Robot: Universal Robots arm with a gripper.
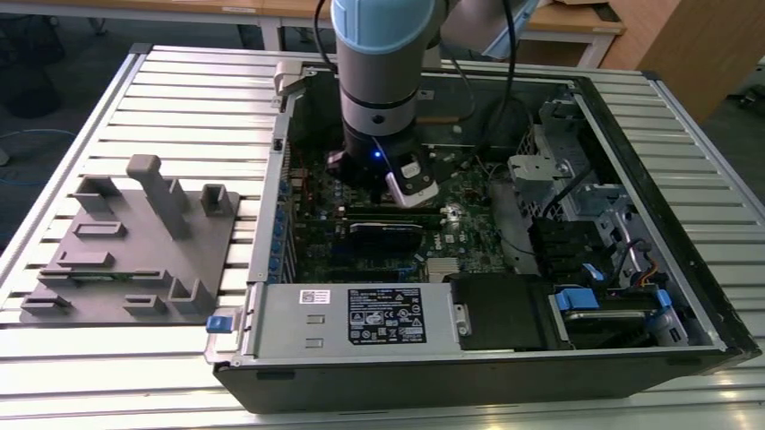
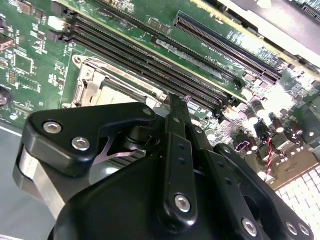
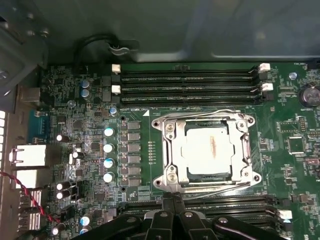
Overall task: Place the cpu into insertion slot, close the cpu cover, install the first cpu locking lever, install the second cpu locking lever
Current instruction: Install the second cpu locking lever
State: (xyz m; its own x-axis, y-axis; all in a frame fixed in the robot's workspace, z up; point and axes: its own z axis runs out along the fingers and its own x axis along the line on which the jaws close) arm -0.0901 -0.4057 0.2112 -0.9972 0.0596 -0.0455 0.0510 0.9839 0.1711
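Partly, pincer [image 2: 176, 107] body hides insertion slot [image 2: 107, 87]; cpu [image 3: 209, 148] seated under cpu cover [image 3: 172, 150].

No text can be read anywhere. Power supply box [image 1: 347, 315], 6 o'clock end of the case in the exterior view: big black-and-white label [image 1: 385, 315], print too small to read; small white sticker [image 1: 313, 296] at its 10 o'clock, same. Green circuit board [image 3: 295, 125] in both wrist views: white silkscreen marks beside the memory slots [image 3: 190, 86] and chips, illegible. The cpu [image 3: 207, 150] face in the first wrist view: a faint vertical mark at centre, no lettering made out.
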